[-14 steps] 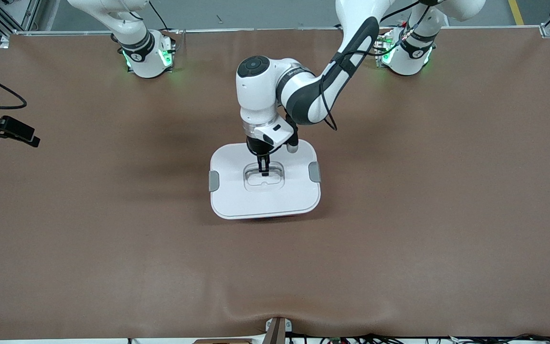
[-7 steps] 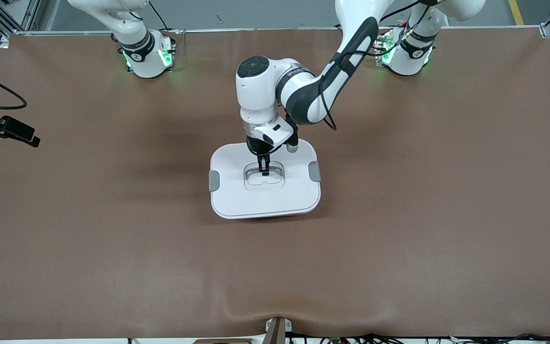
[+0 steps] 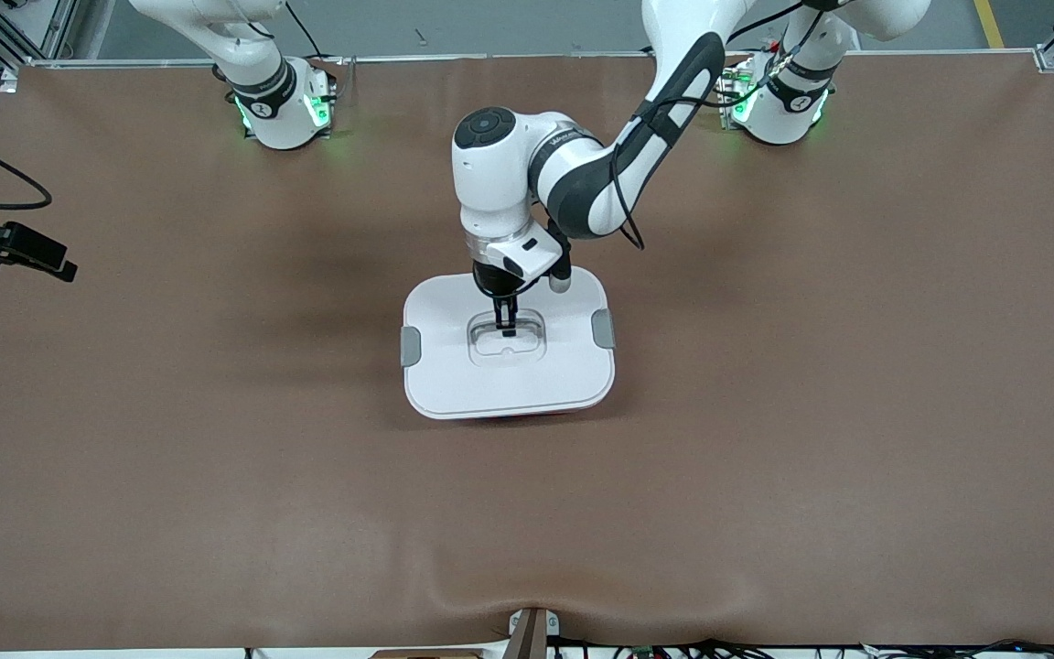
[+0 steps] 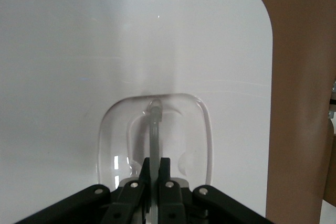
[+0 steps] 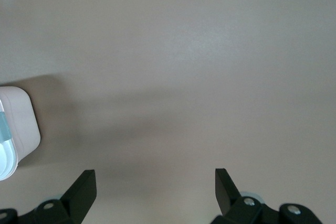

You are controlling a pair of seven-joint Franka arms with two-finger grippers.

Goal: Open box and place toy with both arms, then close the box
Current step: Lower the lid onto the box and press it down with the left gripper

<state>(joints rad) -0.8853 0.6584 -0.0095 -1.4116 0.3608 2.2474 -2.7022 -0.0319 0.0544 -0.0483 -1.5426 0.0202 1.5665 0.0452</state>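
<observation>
One box (image 3: 509, 348), lid handle (image 4: 154, 129) pinched by left gripper (image 3: 506, 322).

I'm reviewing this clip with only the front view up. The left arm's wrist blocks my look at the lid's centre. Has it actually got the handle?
Observer: Yes. In the left wrist view the left gripper has its fingers pinched shut on the clear handle, which runs across the lid's recess.

Operator: And the right gripper? I only see a black piece at the frame edge.

Observer: The right gripper is open, fingers spread wide, holding nothing, over bare table.

Operator: Does it see the box at all?

Observer: Only a rounded white corner of the box at the picture's edge.
</observation>
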